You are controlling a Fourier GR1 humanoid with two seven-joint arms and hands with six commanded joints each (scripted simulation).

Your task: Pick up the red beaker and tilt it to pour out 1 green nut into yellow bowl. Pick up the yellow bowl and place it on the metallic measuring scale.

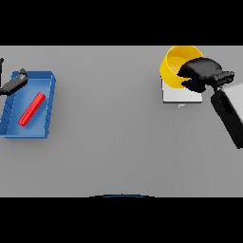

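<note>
At the far left, the robot's dark left hand [13,83] reaches over one shallow blue rectangular tray [49,102], its fingers' state impossible to tell. One red beaker [32,108] lies inside it. At right, the right hand [201,74], fingers curled, grips one round yellow bowl [172,68] above one metallic measuring scale [180,95].

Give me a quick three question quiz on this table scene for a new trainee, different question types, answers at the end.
1. True or false: the red beaker lies flat in the blue tray.
2. Which hand is at the yellow bowl? A) left hand B) right hand
3. Fill in: the yellow bowl is over the metallic ____.

Key: 1 true; 2 B; 3 scale.
</note>
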